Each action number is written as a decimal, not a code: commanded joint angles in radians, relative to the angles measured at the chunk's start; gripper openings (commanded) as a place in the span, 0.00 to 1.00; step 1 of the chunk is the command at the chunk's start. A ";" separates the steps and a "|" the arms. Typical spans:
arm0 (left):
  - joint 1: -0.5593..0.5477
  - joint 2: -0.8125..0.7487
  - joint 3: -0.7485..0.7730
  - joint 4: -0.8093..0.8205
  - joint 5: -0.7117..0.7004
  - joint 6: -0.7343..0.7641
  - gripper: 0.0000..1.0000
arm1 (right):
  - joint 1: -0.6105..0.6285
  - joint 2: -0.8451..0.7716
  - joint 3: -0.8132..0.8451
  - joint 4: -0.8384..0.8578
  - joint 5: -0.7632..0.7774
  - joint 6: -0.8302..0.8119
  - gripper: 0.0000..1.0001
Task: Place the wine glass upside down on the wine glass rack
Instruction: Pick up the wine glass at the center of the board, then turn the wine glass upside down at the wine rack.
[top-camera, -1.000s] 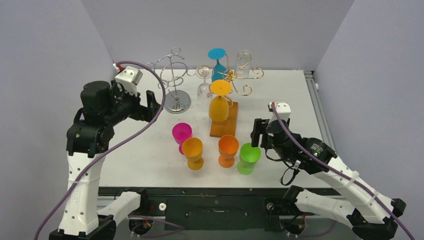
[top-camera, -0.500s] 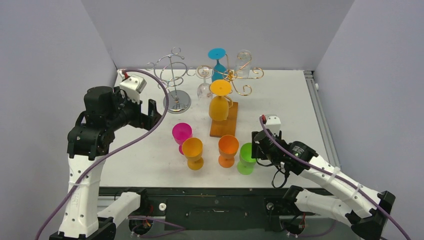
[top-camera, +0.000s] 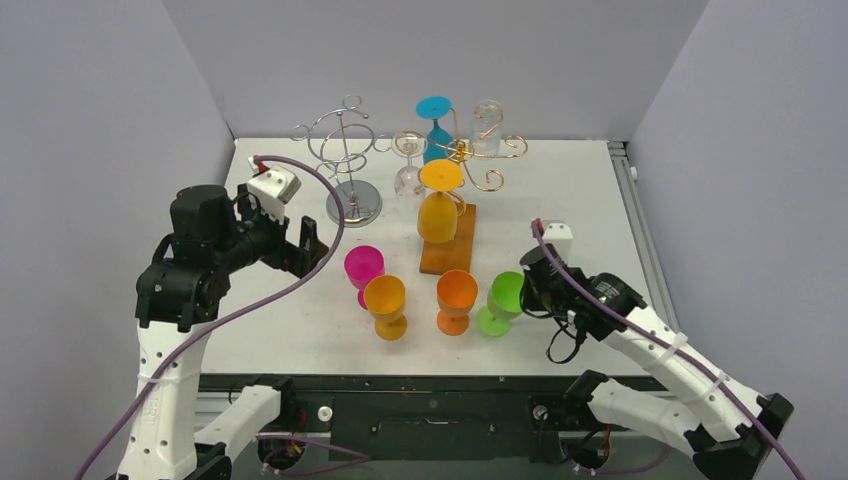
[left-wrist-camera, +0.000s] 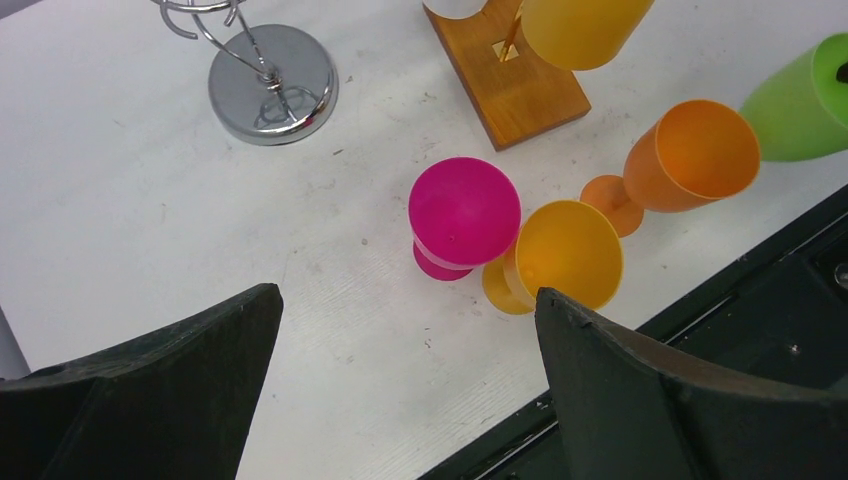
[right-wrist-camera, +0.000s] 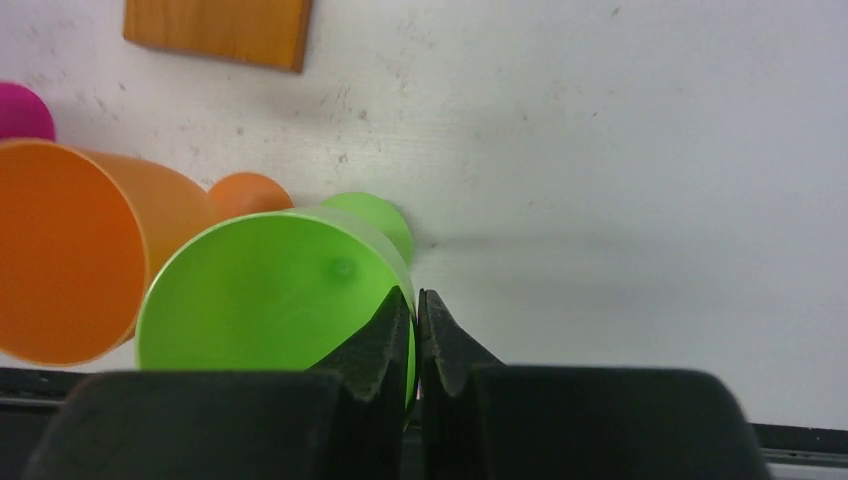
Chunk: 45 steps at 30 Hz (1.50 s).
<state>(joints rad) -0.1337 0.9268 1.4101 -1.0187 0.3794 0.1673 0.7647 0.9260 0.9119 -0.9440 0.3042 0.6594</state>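
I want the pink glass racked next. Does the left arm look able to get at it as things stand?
Probably yes: the left claw is open and faces the pink glass with nothing between; the yellow glass close beside it may crowd one finger.

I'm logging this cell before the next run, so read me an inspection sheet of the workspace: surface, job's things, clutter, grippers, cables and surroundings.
Surface: white table, lightly scuffed.
Job's things: green glass, pink glass, yellow glass and orange glass upright; gold rack holds inverted glasses; silver rack holds none.
Clutter: nothing seen.
Grippers: right gripper shut on the green glass's rim; left gripper open, holding nothing.
Cables: purple cables run along both arms, off the glasses.
Surroundings: grey walls on three sides.
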 joint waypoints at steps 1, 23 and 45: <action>0.003 0.014 0.073 -0.014 0.109 0.029 0.96 | -0.082 -0.084 0.189 -0.098 0.026 -0.083 0.00; -0.311 0.213 0.340 0.031 0.220 -0.200 0.96 | -0.048 0.079 0.845 0.094 -0.428 -0.178 0.00; -0.309 0.268 0.281 0.146 0.416 -0.343 0.95 | 0.105 0.184 0.855 0.293 -0.387 -0.199 0.00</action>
<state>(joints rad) -0.4400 1.2110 1.6810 -0.9718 0.7406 -0.1417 0.8494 1.1114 1.7695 -0.7582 -0.0669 0.4633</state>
